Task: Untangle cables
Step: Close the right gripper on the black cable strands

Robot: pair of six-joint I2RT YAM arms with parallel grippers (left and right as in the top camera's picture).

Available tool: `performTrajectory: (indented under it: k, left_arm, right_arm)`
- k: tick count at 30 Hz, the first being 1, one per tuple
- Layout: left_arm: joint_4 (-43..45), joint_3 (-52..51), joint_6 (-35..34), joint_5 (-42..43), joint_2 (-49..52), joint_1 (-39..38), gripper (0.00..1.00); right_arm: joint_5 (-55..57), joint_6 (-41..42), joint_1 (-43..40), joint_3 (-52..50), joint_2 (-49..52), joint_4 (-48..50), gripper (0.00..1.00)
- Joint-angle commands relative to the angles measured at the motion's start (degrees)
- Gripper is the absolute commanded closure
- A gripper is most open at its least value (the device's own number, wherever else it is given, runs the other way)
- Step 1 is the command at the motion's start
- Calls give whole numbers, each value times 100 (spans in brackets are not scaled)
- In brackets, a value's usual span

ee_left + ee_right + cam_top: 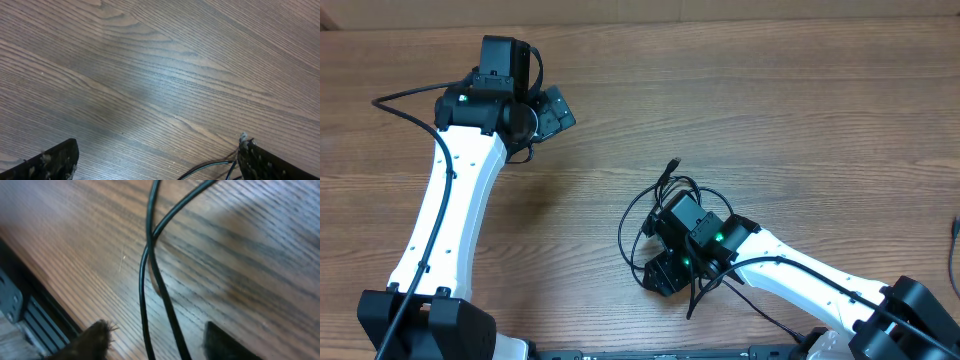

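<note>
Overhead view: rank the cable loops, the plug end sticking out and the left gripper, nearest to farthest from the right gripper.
1. The cable loops: wrapped around the right gripper, partly under it.
2. The plug end: just past the loops, toward the top of the view.
3. The left gripper: far off, at upper left.

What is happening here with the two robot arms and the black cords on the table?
The right gripper sits low over the thin black cables on the wooden table. Its fingers are apart, and two crossed cords run between them, not clamped. The left gripper is open over bare wood, away from the cables. The cables lie looped over each other, so the untangling is not done.
</note>
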Motion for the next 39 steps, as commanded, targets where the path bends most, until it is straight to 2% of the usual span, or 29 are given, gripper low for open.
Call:
performTrajectory:
  k: [1, 2, 3, 28, 39]
  left_arm:
    - [4, 66, 70, 22, -39, -33, 0]
    - [4, 66, 70, 22, -39, -33, 1]
    - [4, 66, 70, 22, -39, -33, 0]
    - [4, 66, 70, 22, -39, -33, 0]
    - [4, 66, 70, 22, -39, -33, 0]
  right_arm:
    - [-31, -46, 39, -28, -13, 13, 53]
    - [-28, -55, 39, -28, -13, 0, 59]
    - [-28, -72, 39, -28, -13, -13, 59]
    - [-24, -173, 42, -31, -13, -11, 59]
    - [-26, -129, 39, -251, 216, 420, 59]
